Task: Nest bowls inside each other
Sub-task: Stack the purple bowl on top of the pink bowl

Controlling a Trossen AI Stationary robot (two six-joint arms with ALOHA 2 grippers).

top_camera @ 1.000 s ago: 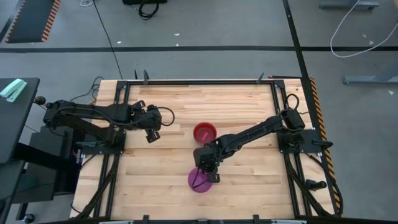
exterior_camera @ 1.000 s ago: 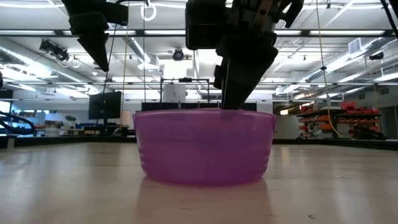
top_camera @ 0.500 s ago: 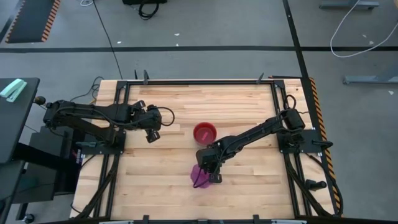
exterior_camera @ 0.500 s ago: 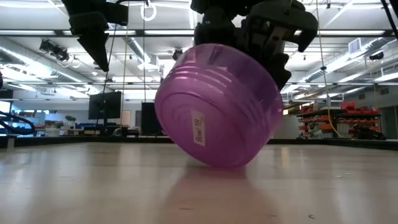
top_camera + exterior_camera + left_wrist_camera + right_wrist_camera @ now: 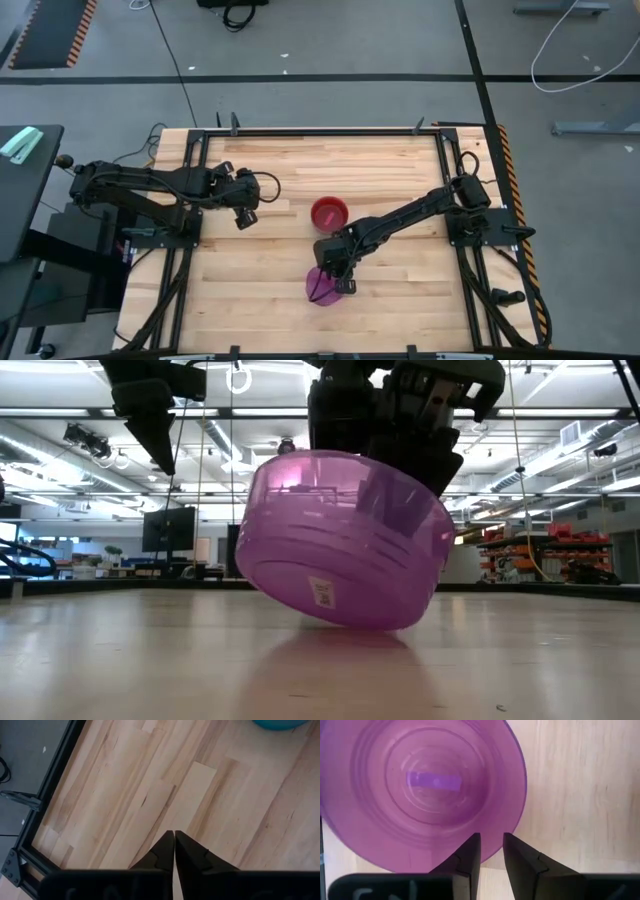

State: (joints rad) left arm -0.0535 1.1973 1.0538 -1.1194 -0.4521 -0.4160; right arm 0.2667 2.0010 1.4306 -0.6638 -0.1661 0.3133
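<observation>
A see-through purple bowl (image 5: 320, 288) (image 5: 340, 550) sits tilted near the table's front middle, its mouth facing up and toward the right. My right gripper (image 5: 338, 274) (image 5: 491, 838) is open at its rim. Whether the base still touches the wood, I cannot tell. A pink-red bowl (image 5: 328, 212) stands upright on its base farther back at the table's middle. My left gripper (image 5: 243, 217) (image 5: 174, 836) hangs shut above bare wood on the table's left half, holding nothing. My right gripper straddles the purple bowl's rim (image 5: 490, 848) on its far right side, one finger inside the bowl and one outside. The fingers slant steeply down from above. The inner finger (image 5: 385, 500) shows through the wall. The bowl is tilted, base low over the table.
A slice of a blue-green round thing (image 5: 280, 723) shows at the edge of the left wrist view. The black frame rail (image 5: 45, 815) runs along the table's edge. Bare wood (image 5: 400, 290) lies to the right of the purple bowl.
The purple bowl stood flat on the table a second ago with my right gripper's fingers at its rim. It has tipped up steeply, showing the label on its base, and has since swung back to a milder tilt. It also shifted slightly toward the far side.
</observation>
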